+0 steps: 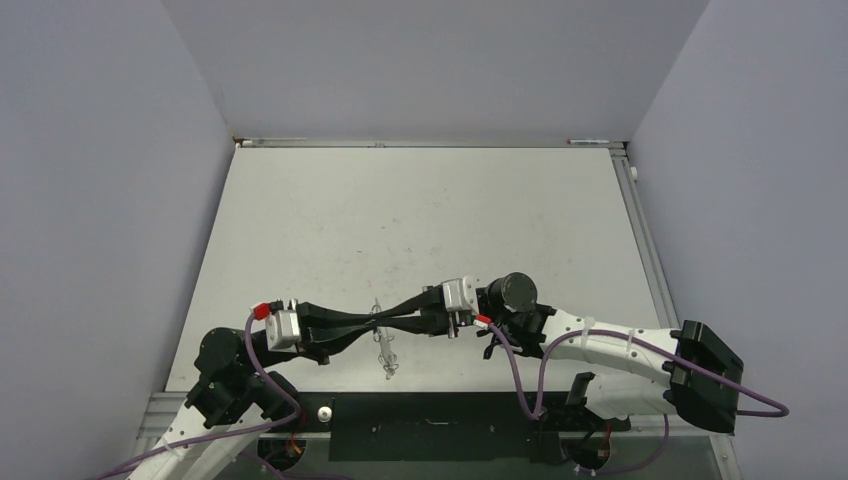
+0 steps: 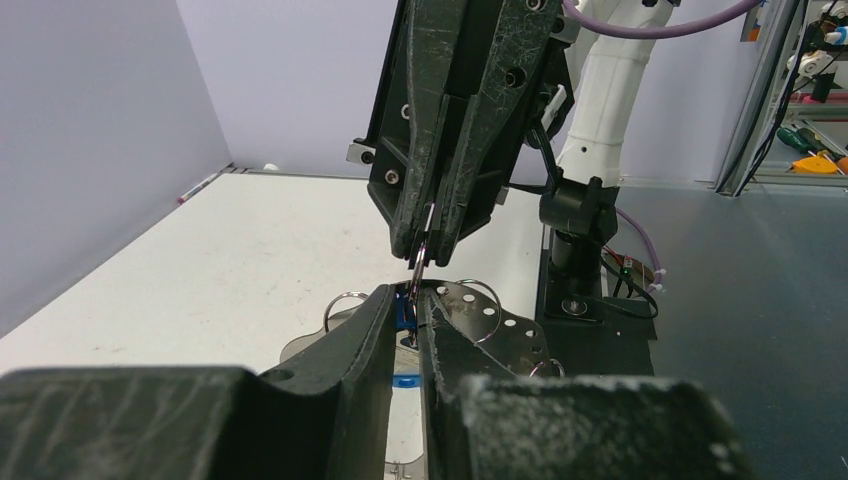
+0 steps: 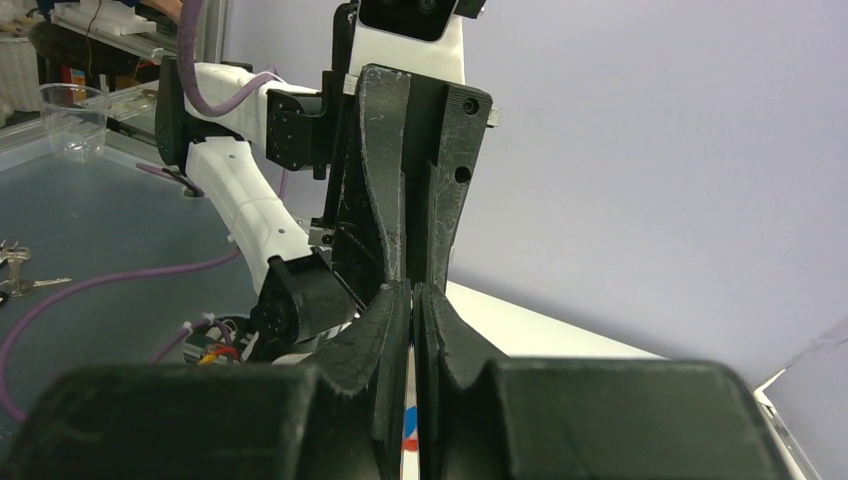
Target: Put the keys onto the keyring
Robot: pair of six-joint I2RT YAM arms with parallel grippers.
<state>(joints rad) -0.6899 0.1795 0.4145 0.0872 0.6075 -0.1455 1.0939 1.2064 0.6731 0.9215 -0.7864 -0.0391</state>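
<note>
In the top view my two grippers meet tip to tip over the near middle of the table. My left gripper [image 1: 370,322] [image 2: 412,295] is shut on the blue head of a key [image 2: 404,312]. My right gripper [image 1: 388,322] [image 3: 412,290] comes from the opposite side and is shut on a thin wire loop [image 2: 424,252] of the keyring [image 1: 386,352] [image 2: 510,335]. The loop reaches down beside the blue key head. The silvery keyring, with holes and small loops, sits just under the fingertips. A blue speck [image 3: 411,419] and a red speck [image 3: 410,443] show through the right gripper's gap; the red key is otherwise hidden.
A white table [image 1: 420,220] is walled by grey panels at the left, back and right. The right arm's base and purple cables [image 2: 590,230] stand beyond the keyring. A black strip [image 1: 430,425] runs along the near edge between the arm bases.
</note>
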